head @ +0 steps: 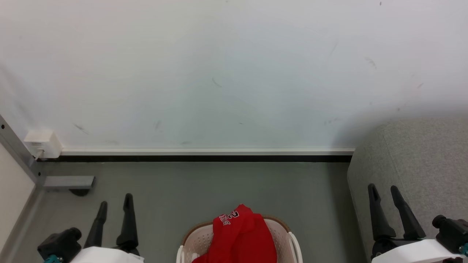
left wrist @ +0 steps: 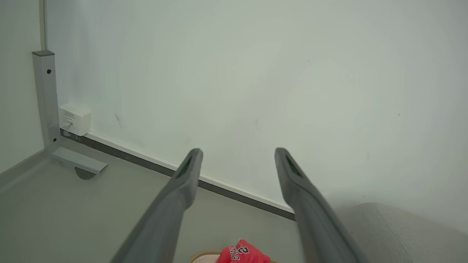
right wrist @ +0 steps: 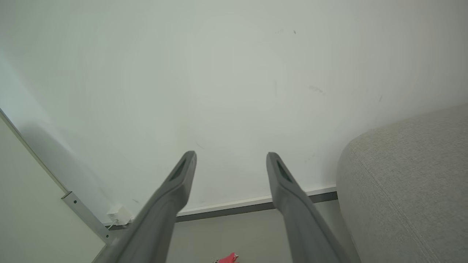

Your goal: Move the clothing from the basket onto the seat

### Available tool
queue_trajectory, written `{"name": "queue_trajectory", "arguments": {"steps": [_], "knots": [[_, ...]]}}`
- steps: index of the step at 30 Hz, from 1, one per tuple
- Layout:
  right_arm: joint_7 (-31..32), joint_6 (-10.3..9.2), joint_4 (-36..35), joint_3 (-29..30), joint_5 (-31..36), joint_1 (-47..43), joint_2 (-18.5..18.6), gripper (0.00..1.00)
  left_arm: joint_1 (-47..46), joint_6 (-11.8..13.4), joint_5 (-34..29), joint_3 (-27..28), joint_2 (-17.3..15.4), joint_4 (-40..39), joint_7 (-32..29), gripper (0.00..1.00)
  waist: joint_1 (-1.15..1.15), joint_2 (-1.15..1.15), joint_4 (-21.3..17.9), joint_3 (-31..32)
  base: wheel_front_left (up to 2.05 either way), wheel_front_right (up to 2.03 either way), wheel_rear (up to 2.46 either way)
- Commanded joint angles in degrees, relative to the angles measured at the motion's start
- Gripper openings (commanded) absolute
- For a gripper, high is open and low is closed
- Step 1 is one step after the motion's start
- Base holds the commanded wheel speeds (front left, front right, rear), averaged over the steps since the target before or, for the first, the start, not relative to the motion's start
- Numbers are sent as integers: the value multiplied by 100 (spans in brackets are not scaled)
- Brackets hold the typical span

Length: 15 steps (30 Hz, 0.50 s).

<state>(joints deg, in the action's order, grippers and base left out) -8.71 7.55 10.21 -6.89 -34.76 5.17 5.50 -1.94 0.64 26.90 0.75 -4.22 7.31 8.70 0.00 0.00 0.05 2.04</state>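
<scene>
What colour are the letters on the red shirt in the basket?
White, on the bright red clothing piled in the basket; the head view shows it best.

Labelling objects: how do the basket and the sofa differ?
The basket is perforated cream-white plastic, brown-rimmed; the sofa is light-grey fabric. The basket is small and holds red clothing; the sofa is far bigger, its visible part bare. Both stand on the grey floor.

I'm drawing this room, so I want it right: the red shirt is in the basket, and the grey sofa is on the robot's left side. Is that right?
Almost. The red shirt is in the basket, but the grey sofa is on the robot's right side, not its left. The head view shows it.
</scene>
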Motion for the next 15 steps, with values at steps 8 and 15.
{"name": "queue_trajectory", "arguments": {"steps": [8, 15], "knots": [[-164, -8, 43, -22, 546, 30, -8, 100, 66, 81, -552, -26, -63, -102, 167, 100, 0, 0, -7, 17, 0, 0, 0], [-257, -8, -4, -83, 891, 42, -6, 100, 66, 109, -923, -32, -66, -114, 255, 100, 0, 0, -3, 31, 0, 0, 0]]}}
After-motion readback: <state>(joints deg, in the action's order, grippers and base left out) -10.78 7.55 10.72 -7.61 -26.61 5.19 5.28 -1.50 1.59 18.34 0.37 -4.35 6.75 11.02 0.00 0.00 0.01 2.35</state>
